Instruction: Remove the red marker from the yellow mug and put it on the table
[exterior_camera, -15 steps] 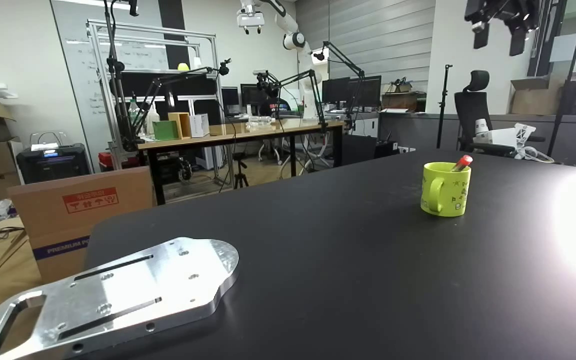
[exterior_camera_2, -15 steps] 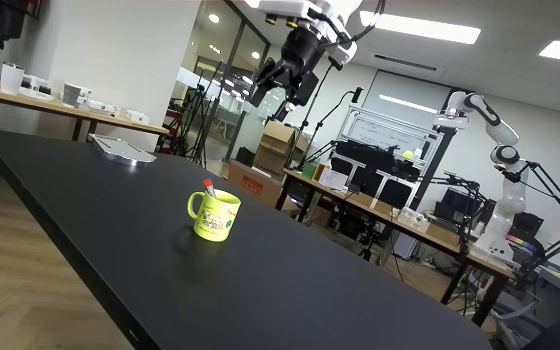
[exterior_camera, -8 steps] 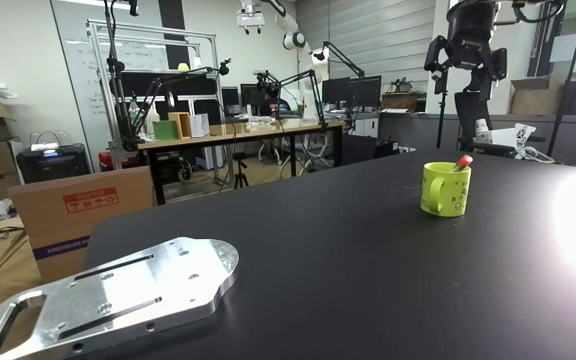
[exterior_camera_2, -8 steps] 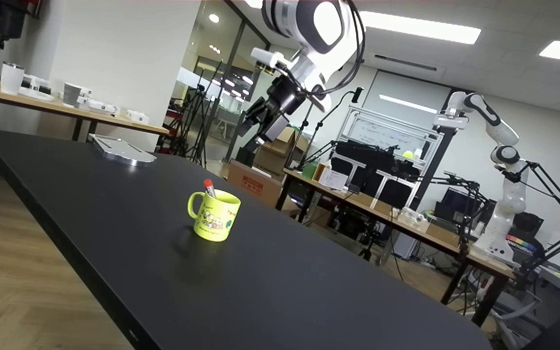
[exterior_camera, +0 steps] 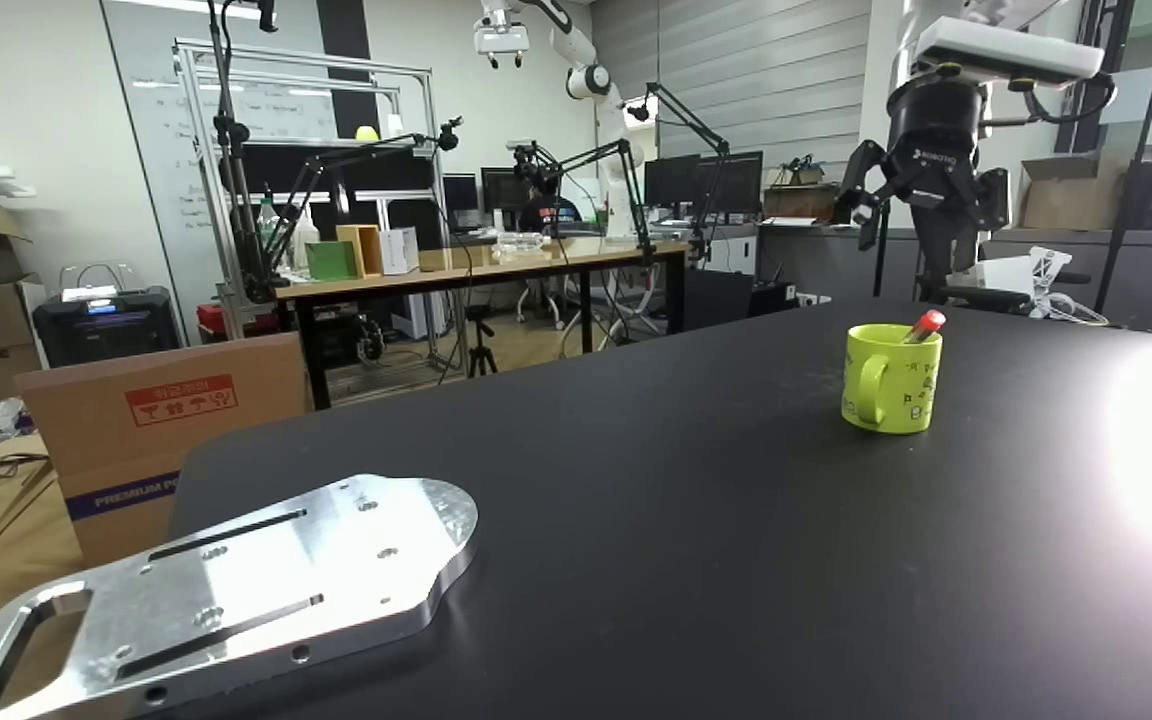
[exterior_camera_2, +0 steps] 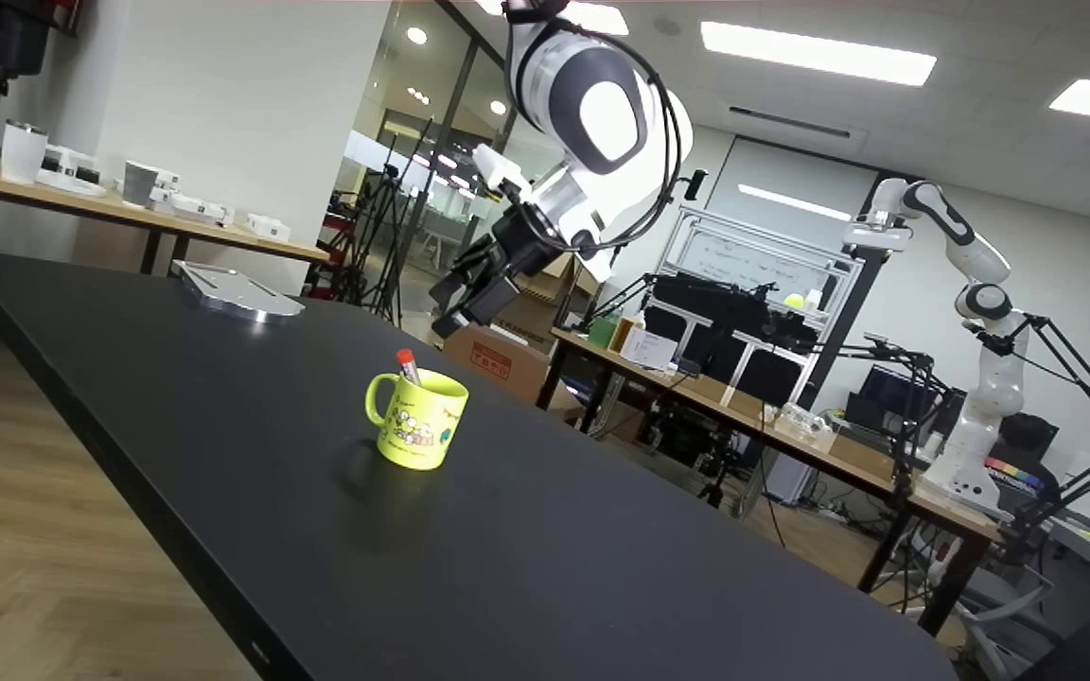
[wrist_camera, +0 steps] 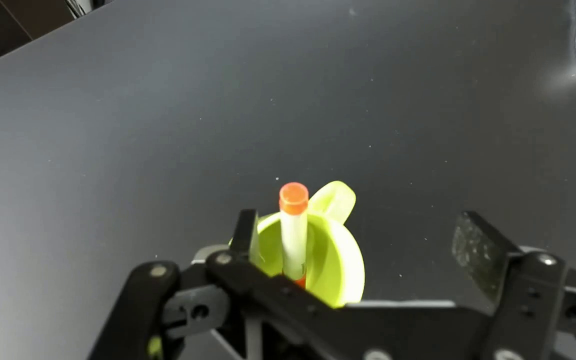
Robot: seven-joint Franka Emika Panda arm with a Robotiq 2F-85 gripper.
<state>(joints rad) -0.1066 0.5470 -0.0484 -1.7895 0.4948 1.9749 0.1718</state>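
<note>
Wrist view had my end effector (wrist_camera: 362,241) spread apart, pre-grasp imo; red marker (wrist_camera: 294,237) needed lining up next.

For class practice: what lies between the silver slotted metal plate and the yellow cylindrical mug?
Only black tabletop shows between the metal plate and the yellow mug, in both exterior views.

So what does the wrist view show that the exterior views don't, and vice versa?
Only the wrist view: the lower red patch of the red marker, down inside the yellow mug.
Only the exterior views: drawings on the mug's side, the robot's arm, the red-labelled cardboard box.
Shared: the marker in the mug, the gripper, the black table.
</note>
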